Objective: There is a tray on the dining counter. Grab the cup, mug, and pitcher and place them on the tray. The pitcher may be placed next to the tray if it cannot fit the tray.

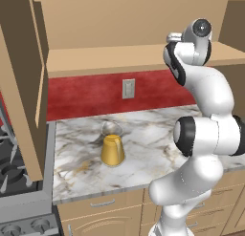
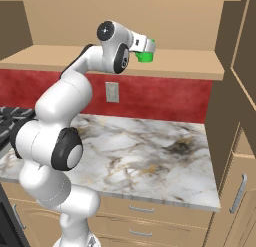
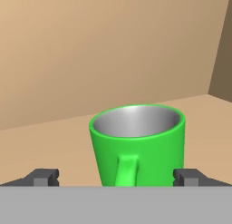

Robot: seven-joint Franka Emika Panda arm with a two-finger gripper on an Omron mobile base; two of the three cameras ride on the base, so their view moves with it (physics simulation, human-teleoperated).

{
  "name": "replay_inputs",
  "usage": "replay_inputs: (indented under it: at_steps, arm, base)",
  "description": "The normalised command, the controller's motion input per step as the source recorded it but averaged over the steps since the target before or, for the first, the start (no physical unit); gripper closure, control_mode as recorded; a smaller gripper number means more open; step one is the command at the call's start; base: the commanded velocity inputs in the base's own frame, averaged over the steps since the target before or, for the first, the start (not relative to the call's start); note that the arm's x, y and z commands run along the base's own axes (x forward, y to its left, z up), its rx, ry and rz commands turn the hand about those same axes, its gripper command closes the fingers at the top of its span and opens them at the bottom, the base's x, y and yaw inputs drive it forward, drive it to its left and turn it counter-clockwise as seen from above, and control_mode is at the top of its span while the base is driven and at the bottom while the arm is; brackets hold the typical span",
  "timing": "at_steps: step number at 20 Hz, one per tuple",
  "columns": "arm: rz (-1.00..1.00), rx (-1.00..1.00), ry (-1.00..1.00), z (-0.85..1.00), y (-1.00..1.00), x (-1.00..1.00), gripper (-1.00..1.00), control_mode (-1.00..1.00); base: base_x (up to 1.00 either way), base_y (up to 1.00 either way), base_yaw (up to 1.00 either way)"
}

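**Open jaws frame the mug on the shelf**

While the pitcher (image 1: 113,146) waits down on the marble counter (image 1: 158,139) at left, the gripper (image 3: 116,177) reaches up to the cabinet shelf (image 2: 190,58), jaws fully spread and holding nothing. The mug (image 3: 137,143) stands upright between the fingertips (image 3: 43,177), handle facing the hand. Closing off-centre could catch that handle and twist or tip the mug. To the right, the cabinet side wall leaves ample swing room; withdrawal looks clearest straight back.

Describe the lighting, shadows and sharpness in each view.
Left base view: the pitcher casts no visible shadow on the marble. Right base view: even light, no glare. Hand view: the mug is crisp, its grey interior shaded brighter at centre; no blur.
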Motion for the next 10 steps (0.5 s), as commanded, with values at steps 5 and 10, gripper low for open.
replay_inputs:
  at_steps: [5,10]
  arm:
    - [0.00,0.00,0.00,0.00,0.00,0.00,1.00,-1.00]
    - [0.00,0.00,0.00,0.00,0.00,0.00,1.00,-1.00]
  base:
    - [0.00,0.00,0.00]
    - [0.00,0.00,0.00]
